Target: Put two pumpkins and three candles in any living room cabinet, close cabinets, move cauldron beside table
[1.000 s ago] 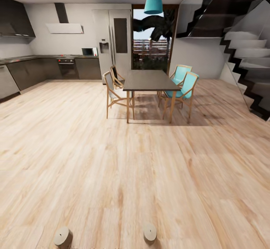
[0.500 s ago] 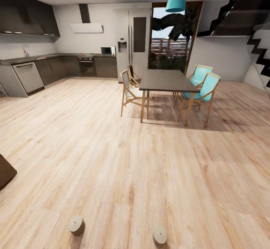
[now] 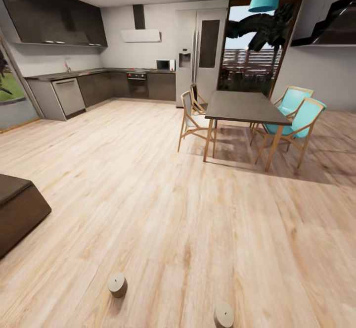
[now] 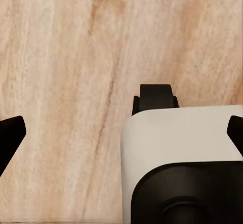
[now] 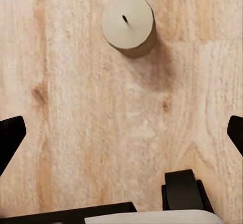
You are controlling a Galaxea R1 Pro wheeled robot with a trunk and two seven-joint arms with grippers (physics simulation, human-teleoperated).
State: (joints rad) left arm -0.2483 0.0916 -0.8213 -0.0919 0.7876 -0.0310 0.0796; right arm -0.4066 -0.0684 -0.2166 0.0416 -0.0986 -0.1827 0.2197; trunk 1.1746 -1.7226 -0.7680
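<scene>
Pale wooden floor (image 3: 173, 209) is spreading wide, a dark dining table (image 3: 244, 106) standing far off. Two candles (image 3: 117, 284) (image 3: 223, 314) are sitting upright on the floor, well apart. The left claw (image 4: 121, 133) and right claw (image 5: 121, 133) are both hanging spread apart, empty.

Wood floor (image 3: 163, 204) open ahead — two candles (image 3: 117, 285) near, dark cabinet (image 3: 17, 209) left.

floor (image 3: 163, 209): we see pale grained wood, satin sheen;
candles (image 3: 117, 284): we see matt beige wax, smooth
</scene>
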